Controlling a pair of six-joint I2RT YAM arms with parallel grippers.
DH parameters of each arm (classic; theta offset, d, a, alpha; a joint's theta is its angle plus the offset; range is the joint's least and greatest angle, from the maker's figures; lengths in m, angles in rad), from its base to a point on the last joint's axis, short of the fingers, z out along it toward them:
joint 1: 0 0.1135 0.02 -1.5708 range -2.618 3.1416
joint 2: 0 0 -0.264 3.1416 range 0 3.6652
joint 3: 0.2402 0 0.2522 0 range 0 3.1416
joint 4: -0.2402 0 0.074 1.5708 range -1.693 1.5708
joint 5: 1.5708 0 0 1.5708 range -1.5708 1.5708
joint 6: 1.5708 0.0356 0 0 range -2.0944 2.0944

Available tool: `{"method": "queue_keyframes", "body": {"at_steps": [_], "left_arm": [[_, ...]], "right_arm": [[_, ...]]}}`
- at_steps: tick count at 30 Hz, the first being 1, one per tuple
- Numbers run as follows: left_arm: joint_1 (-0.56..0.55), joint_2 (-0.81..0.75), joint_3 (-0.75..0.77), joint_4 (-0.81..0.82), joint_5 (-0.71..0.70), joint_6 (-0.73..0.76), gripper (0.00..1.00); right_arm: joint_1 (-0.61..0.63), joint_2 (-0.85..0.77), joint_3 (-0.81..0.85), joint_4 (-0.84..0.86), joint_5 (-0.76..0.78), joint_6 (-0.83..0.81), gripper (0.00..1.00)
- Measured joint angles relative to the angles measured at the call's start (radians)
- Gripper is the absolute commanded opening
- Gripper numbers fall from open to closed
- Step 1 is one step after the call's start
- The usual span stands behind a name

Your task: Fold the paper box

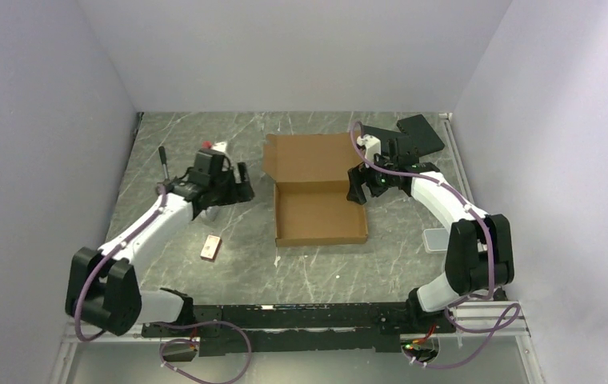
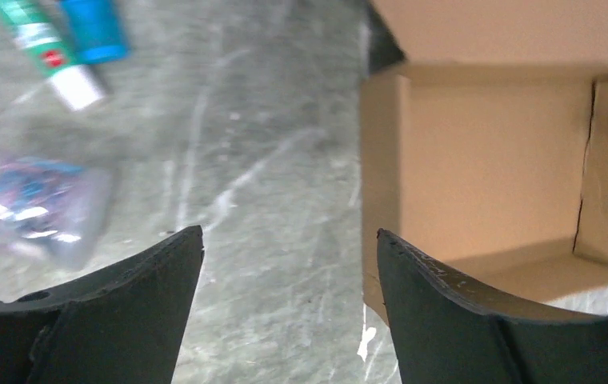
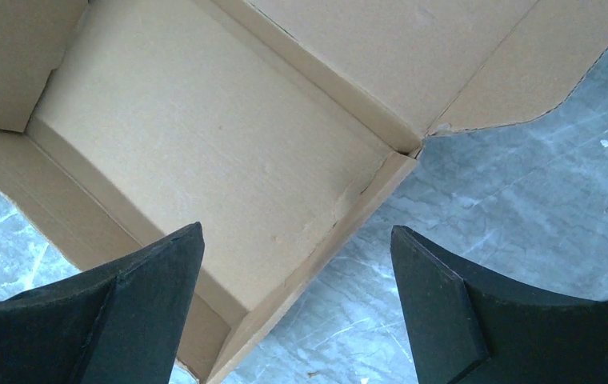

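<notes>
- Nearest the arm bases, a small brown block (image 1: 211, 246) lies on the table (image 1: 325, 276), left of the box and apart from it. A grey tray (image 1: 437, 239) sits to the right.
- The box (image 1: 321, 214) rests mid-table between the two arms. Its tray half is towards the bases, with its walls standing.
- The left pincer (image 2: 290, 232) is spread wide with nothing between its fingers. It hangs over bare table just left of the box's left wall, not touching it.
- The right pincer (image 3: 297, 228) is also spread wide and empty. From its wrist camera, the right wall (image 3: 325, 256) runs up between its fingers, which sit above the wall rather than on it.
- The right arm is therefore the nearer one, and the box lies inward from each pincer.
- Beyond the tray, the lid (image 1: 313, 156) lies back flat on the table. Box and lid together run lengthwise away from the arms, and the hinge crease crosses left to right at about the pincers' level.
- The coming move probably depends on reaching past that crease and swinging the lid towards the bases.
- Farthest off, a black slab (image 1: 422, 132) sits behind the right arm.
</notes>
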Motion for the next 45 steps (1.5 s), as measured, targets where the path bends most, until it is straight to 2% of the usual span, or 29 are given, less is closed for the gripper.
{"method": "queue_keyframes", "body": {"at_steps": [2, 4, 9, 16, 23, 27, 39, 43, 45], "left_arm": [[0.083, -0.052, -0.032, -0.003, 0.004, -0.018, 0.96], [0.126, -0.09, -0.047, -0.023, -0.021, -0.058, 0.98], [0.19, -0.121, -0.082, -0.075, -0.123, -0.212, 0.96], [0.276, 0.002, -0.083, -0.196, -0.217, -0.382, 0.9], [0.342, 0.096, -0.078, -0.174, -0.195, -0.436, 0.88], [0.369, 0.159, -0.06, -0.142, -0.172, -0.451, 0.83], [0.417, 0.215, -0.023, -0.091, -0.134, -0.472, 0.84], [0.417, 0.215, -0.011, -0.095, -0.136, -0.466, 0.51], [0.417, 0.215, -0.009, -0.096, -0.13, -0.46, 0.38]], "right_arm": [[-0.003, -0.006, 0.001, 0.0, -0.01, -0.007, 0.91], [-0.004, -0.008, 0.001, -0.002, -0.015, -0.012, 0.91], [-0.004, -0.008, 0.001, -0.004, -0.019, -0.018, 0.91], [-0.004, -0.008, 0.001, -0.005, -0.029, -0.02, 0.91], [-0.005, -0.008, 0.001, -0.005, -0.038, -0.024, 0.91], [-0.005, -0.008, 0.001, -0.005, -0.042, -0.024, 0.91], [-0.005, -0.008, 0.001, -0.012, -0.045, -0.025, 0.91], [-0.005, -0.008, 0.001, -0.015, -0.049, -0.027, 0.91], [-0.005, -0.008, 0.001, -0.017, -0.051, -0.027, 0.91]]}}
